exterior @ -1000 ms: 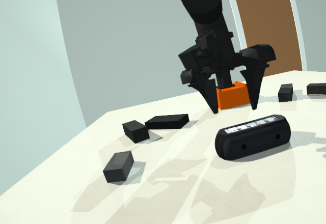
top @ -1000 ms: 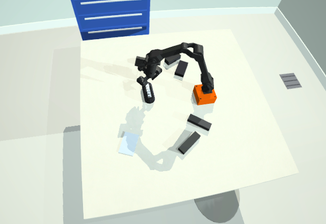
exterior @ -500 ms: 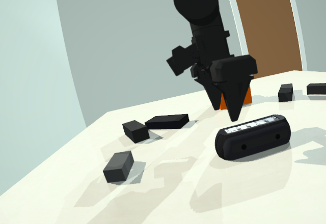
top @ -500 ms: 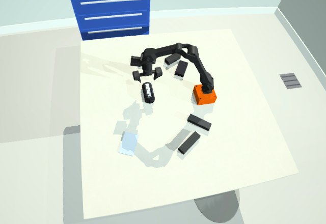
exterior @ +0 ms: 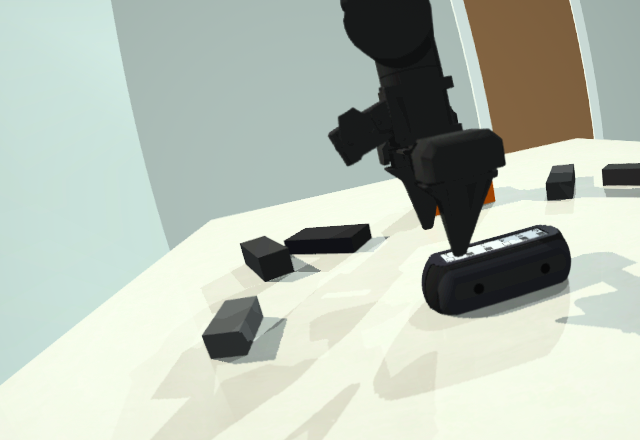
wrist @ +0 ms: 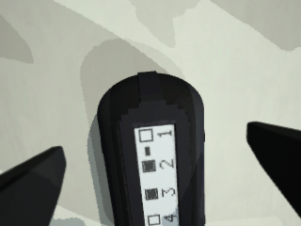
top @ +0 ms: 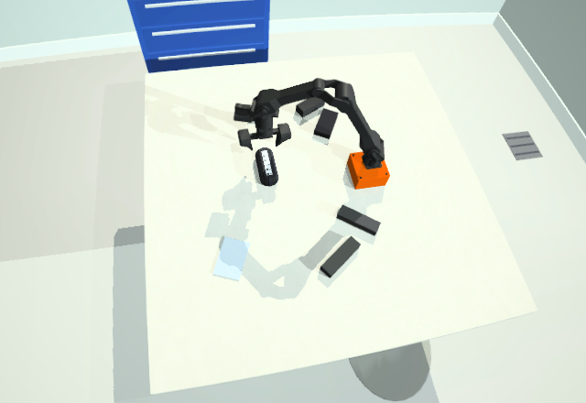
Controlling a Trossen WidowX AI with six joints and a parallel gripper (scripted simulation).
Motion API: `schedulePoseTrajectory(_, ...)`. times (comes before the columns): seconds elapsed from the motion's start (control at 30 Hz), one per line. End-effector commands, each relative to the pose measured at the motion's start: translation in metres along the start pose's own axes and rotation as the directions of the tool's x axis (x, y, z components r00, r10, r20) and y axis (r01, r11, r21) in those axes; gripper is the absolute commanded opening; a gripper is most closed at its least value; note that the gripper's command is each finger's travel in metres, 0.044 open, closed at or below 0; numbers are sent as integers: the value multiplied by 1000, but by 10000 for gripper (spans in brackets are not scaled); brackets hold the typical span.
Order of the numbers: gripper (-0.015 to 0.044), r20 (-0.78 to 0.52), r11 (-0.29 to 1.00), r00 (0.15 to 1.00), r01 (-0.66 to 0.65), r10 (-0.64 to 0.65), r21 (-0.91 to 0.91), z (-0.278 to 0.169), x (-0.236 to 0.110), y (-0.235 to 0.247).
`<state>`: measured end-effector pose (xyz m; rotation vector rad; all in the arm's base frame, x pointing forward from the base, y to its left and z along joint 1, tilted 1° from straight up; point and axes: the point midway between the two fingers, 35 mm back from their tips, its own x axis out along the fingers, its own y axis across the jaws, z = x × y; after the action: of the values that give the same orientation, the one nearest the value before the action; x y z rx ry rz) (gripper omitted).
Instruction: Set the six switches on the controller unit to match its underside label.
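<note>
The dark grey controller unit (top: 266, 167) (exterior: 496, 275) (wrist: 113, 141) lies upside down on the white bench (top: 426, 247), with its white label (wrist: 157, 174) facing up. In the wrist view the label shows square 1 empty, squares 2 and 3 filled and square 4 empty; the rest is cut off. The switches are hidden underneath. My gripper (top: 263, 143) (exterior: 443, 239) (wrist: 156, 142) is open wide and empty. It hangs low over the unit's end that bears square 1, with one finger on each side.
Dark blocks lie around: three under or beside the arm (top: 325, 123) (top: 309, 105) and two in front of the orange arm base (top: 368, 170), one (top: 358, 219) nearer than the other (top: 340, 256). A pale blue sheet (top: 232, 257) lies front left. A blue drawer cabinet (top: 199, 10) stands behind the bench.
</note>
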<state>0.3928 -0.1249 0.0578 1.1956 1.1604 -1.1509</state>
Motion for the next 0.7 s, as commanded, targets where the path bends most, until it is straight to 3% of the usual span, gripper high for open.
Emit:
schedulePoseTrajectory(0.0, 440, 1, 1000, 1000, 0, 0, 7, 1, 7, 0)
schedulePoseTrajectory(0.67, 440, -3, 1000, 1000, 1, -1, 19, 1, 39, 0)
